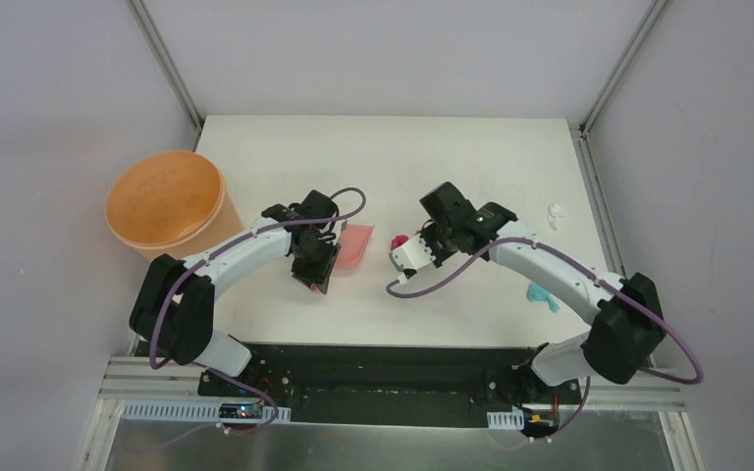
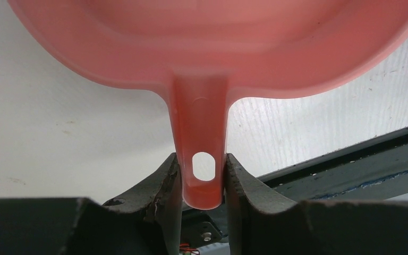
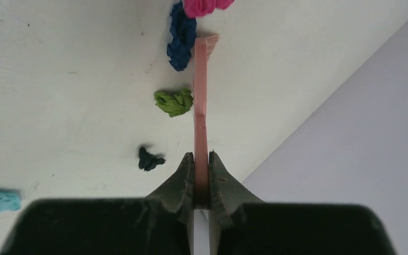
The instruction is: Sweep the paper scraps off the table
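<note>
My left gripper [image 1: 316, 257] is shut on the handle of the pink dustpan [image 1: 355, 245], whose pan rests on the table [image 1: 285, 157]. In the left wrist view my gripper [image 2: 203, 175] clamps the handle and the pan [image 2: 218, 42] fills the top. My right gripper [image 1: 422, 245] is shut on the pink hand brush [image 1: 407, 257], seen edge-on in the right wrist view [image 3: 200, 106]. Beside the brush lie a magenta scrap [image 3: 204, 6], a dark blue scrap [image 3: 181, 37], an olive-green scrap [image 3: 174, 102] and a black scrap [image 3: 149, 158]. A teal scrap [image 1: 540, 294] lies by the right arm. A white scrap [image 1: 555, 213] lies far right.
A big orange bucket [image 1: 165, 201] stands on the table at its left edge. Metal frame posts rise at the back corners. The table's black front edge [image 2: 350, 159] runs behind the dustpan handle in the left wrist view. Grey walls close in left, right and back.
</note>
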### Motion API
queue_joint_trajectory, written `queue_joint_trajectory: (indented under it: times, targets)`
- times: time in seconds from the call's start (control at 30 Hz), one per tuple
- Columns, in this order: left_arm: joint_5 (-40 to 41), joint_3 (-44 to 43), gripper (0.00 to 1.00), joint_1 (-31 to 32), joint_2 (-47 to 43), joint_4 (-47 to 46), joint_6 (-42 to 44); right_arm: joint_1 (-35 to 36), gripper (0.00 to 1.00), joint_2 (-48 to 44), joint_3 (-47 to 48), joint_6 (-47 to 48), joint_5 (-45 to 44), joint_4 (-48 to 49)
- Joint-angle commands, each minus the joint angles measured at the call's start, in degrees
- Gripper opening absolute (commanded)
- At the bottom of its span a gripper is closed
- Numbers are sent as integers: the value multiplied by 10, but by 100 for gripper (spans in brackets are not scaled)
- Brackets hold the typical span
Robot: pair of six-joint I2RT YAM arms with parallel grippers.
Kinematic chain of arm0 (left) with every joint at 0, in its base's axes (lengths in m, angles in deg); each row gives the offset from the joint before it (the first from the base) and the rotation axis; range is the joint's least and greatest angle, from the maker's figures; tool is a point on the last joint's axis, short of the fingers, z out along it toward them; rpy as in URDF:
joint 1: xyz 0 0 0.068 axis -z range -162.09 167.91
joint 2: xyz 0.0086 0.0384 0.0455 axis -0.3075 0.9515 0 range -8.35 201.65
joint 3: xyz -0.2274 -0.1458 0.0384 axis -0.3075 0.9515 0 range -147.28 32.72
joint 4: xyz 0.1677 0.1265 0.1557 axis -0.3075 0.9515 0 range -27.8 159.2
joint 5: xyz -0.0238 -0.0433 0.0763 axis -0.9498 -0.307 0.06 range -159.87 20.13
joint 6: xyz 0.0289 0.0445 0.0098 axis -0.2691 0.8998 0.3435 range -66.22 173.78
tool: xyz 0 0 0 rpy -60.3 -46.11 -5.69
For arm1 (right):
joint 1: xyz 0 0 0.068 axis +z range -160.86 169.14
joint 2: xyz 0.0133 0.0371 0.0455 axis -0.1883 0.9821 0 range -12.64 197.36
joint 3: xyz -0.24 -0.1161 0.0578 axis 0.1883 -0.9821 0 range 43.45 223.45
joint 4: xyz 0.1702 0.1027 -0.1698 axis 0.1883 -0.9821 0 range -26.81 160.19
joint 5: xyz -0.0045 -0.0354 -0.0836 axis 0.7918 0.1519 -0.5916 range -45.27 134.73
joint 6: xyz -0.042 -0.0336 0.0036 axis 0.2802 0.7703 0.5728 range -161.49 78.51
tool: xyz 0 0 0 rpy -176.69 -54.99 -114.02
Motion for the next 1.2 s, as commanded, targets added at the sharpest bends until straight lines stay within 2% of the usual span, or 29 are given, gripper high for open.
queue_joint_trajectory:
  times: [0.0, 0.1, 0.2, 0.27, 0.4, 0.47, 0.57, 0.7, 0.8, 1.0, 1.07, 1.17]
  targets:
    - [-4, -25, 2, 18, -33, -17, 10, -31, 0, -62, -6, -83, -20, 2]
    - [16, -48, 1, 45, -46, 10, 16, -75, 0, -65, 54, -189, 2, 9]
    - [2, -72, 1, 68, -35, 31, 18, -130, 0, -60, 116, -316, 25, 7]
    - [-7, -107, 1, 80, -13, 54, 27, -161, 0, -57, 132, -404, 5, 28]
    - [60, -196, 3, 108, 51, 150, 64, -193, 0, -62, 137, -568, -23, 37]
    - [99, -227, 3, 121, 83, 205, 77, -204, 0, -77, 123, -620, -16, 41]
    - [93, -249, 3, 130, 101, 234, 87, -214, 0, -91, 102, -672, -28, 46]
    - [62, -284, 3, 143, 120, 286, 79, -219, 0, -74, 116, -735, -31, 5]
    - [65, -282, 2, 167, 131, 333, 77, -219, 0, -58, 128, -749, -24, -15]
    - [23, -257, 1, 181, 137, 321, 66, -219, 0, -17, 144, -767, -65, -27]
    - [31, -257, 1, 183, 154, 321, 65, -218, 0, -8, 143, -783, -70, -23]
    - [89, -270, 3, 190, 190, 330, 62, -211, 0, 17, 148, -804, -86, -27]
